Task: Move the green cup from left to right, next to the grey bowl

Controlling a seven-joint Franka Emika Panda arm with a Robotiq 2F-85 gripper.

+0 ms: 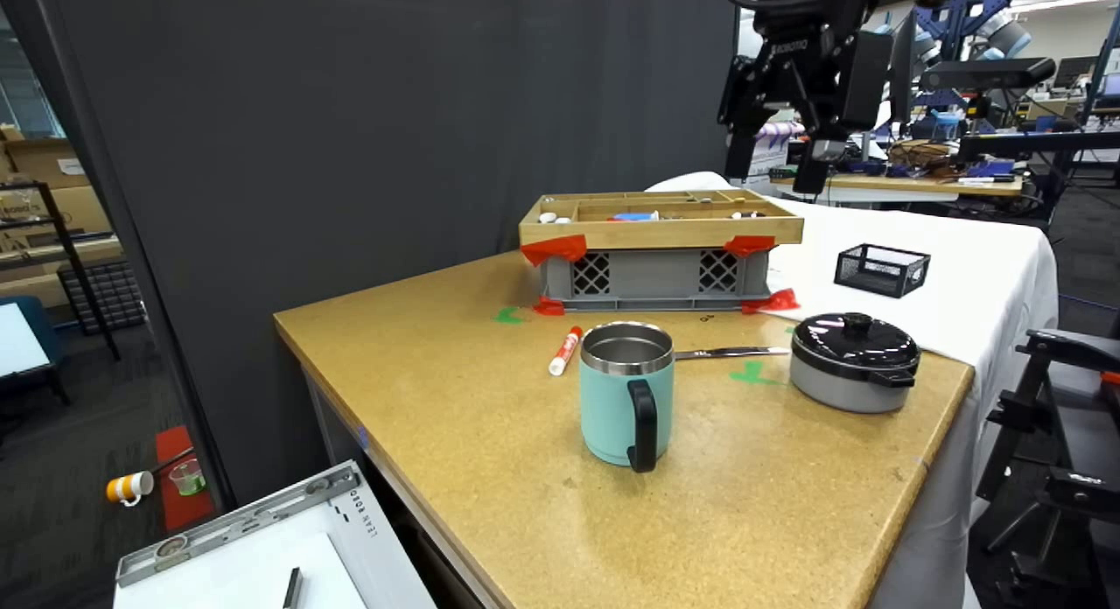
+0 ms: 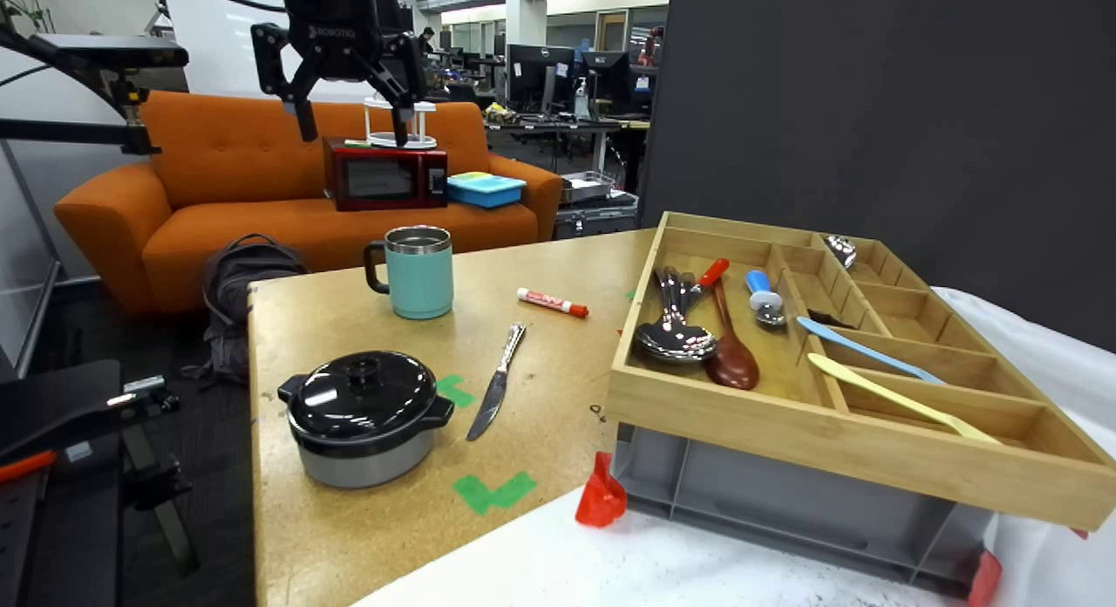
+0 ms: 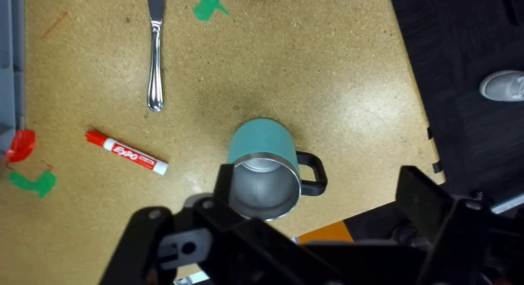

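Teal cylindrical cup (image 1: 610, 403) stands apart from the round, glossy-lidded grey bowl (image 1: 837, 384); end effector (image 2: 354, 132) gapes wide.

Green cup (image 1: 605, 412) matt, rim (image 1: 623, 362) metal. Grey bowl (image 1: 836, 386) matt, lid (image 2: 349, 406) glossy. Knife (image 2: 494, 396) shiny metal. Tray (image 2: 785, 428) wood.
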